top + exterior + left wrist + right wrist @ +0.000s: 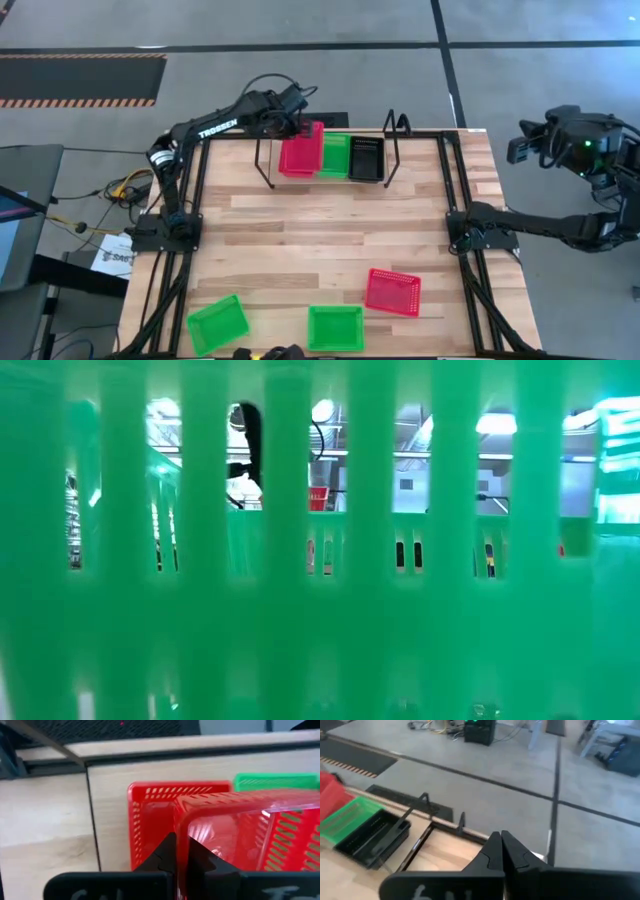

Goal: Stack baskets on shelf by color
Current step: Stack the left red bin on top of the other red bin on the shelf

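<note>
Green mesh (320, 610) from a basket fills the low view, pressed close against the lens. Three loose baskets are seen from above along the near edge of the bench (320, 240): a green basket (218, 323) at the left corner, a second green basket (335, 328) at the middle, and a red basket (393, 291) just right of it, set slightly askew. At the far edge, the shelf (330, 172) is framed by two black wire uprights, and baskets are lined up on it: red at the left (296, 160), green (335, 155) in the middle, black (366, 158) at the right. A further red basket (250, 830) is gripped by its rim in the left hand (182, 852), tilted and held above the red one on the shelf. The right hand (501, 851) is parked off the bench's right side over the floor, its fingers pressed together on nothing.
</note>
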Tool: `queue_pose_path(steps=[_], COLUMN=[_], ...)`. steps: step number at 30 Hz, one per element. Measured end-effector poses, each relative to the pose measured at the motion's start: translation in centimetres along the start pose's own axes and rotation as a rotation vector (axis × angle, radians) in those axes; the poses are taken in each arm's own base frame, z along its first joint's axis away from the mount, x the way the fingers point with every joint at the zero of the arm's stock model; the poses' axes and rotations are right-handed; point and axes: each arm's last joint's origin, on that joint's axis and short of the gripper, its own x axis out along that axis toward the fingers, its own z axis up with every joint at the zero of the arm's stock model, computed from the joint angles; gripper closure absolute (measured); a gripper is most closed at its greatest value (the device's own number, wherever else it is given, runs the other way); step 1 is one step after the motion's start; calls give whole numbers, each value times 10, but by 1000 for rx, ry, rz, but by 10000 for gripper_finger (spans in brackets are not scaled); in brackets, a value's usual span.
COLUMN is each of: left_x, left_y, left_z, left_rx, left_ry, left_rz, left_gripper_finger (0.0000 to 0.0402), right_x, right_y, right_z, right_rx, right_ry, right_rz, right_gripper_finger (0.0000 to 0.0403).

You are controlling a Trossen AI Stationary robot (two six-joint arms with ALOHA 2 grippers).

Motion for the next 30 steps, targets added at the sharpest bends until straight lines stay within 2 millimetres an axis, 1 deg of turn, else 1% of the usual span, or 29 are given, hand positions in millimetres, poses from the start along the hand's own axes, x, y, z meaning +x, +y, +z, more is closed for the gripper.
queue_pose_path(steps=[4, 9, 13, 19, 30], left_x=[-2, -8, -7, -6, -5], left_y=[4, 10, 17, 20, 22], left_z=[0, 3, 7, 11, 14], left_rx=[-2, 4, 19, 40, 139], left_ry=[8, 7, 34, 43, 63], left_rz=[26, 34, 48, 28, 2], left_gripper_finger=[401, 401, 401, 401, 401], right_x=[2, 9, 14, 23, 23], right_y=[2, 7, 10, 15, 15], right_z=[-1, -4, -6, -10, -9], right_rx=[-32, -58, -73, -90, -57], right_ry=[14, 45, 66, 99, 90], right_rz=[24, 20, 14, 4, -3], right_gripper_finger=[403, 403, 403, 403, 402])
